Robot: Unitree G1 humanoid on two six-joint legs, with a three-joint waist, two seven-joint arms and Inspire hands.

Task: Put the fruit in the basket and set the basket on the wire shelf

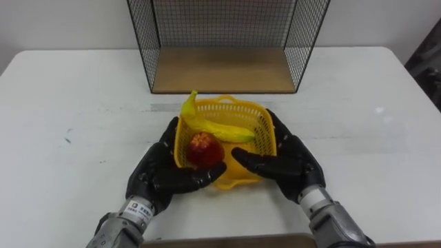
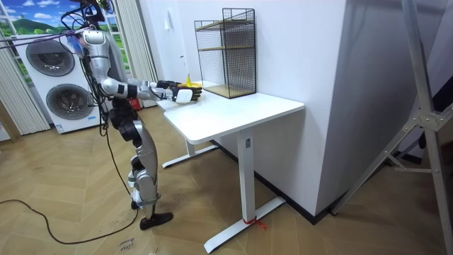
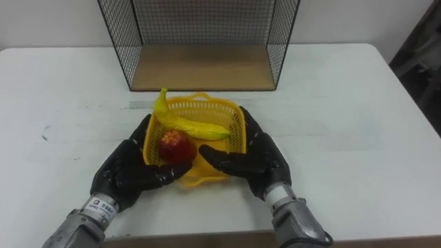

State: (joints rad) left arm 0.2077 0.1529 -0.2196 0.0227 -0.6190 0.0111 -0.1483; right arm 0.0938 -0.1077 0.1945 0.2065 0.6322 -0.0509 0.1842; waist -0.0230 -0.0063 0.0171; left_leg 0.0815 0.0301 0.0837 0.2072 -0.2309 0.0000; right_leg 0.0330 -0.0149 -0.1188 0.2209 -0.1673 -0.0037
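Room view: the robot stands at the smooth white table (image 2: 233,113) facing the black wire shelf (image 2: 226,53), whose three wooden-boarded tiers show here, with stacked washing machines (image 2: 53,78) well away from the shelf, behind the robot. Eye views: just in front of the shelf is the yellow plastic lattice basket (image 1: 262,127), with the black left hand (image 1: 155,172) and right hand (image 1: 289,162) open at its sides. Inside lie a curved banana (image 1: 224,129) toward the shelf and a round red apple (image 1: 204,148) on the side away from it.

Yellow basket (image 1: 258,131) on white table, holding banana (image 1: 219,127) and red apple (image 1: 204,148) — before wire shelf (image 1: 224,41).
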